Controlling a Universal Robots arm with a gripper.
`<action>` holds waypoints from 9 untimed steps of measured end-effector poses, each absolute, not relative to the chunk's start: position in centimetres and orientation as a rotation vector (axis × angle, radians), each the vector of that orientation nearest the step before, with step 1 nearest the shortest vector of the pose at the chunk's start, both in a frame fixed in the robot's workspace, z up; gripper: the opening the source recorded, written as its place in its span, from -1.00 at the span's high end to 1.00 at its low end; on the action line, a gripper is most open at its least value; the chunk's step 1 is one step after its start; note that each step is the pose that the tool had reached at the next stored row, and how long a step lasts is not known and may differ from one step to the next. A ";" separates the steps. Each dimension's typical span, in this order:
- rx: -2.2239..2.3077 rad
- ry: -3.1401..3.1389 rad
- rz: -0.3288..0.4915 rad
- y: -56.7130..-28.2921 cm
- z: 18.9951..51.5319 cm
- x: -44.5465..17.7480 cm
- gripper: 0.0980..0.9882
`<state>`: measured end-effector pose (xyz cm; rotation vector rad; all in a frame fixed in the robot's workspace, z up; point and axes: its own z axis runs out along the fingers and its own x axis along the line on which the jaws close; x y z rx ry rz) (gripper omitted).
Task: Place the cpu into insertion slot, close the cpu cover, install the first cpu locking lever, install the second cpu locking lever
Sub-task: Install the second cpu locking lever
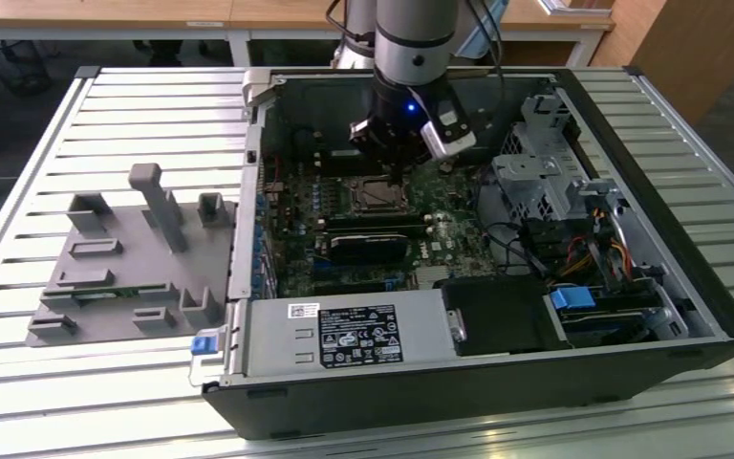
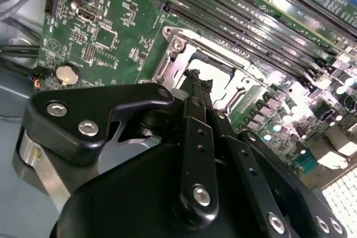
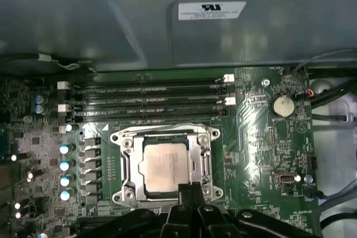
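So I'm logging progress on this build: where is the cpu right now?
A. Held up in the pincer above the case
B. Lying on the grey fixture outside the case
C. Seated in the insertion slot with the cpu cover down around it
C: in the first wrist view the cpu lies flat in the insertion slot, framed by the cpu cover, with the pincer at its edge.

The exterior view looks down from above and in front onto the open computer case (image 1: 469, 287) on the slatted table (image 1: 125, 115), while both wrist views ride close over the green board (image 3: 262, 154) (sharing the chip socket (image 3: 165, 163) (image 2: 209, 76)).
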<state>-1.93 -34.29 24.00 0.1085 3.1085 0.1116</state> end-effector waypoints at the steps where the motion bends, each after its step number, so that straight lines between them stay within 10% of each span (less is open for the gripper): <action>1: 0.107 3.109 0.112 -34.4 24.0 -1.9 0.98; 9: 0.076 3.110 0.114 -35.5 23.6 -2.0 0.98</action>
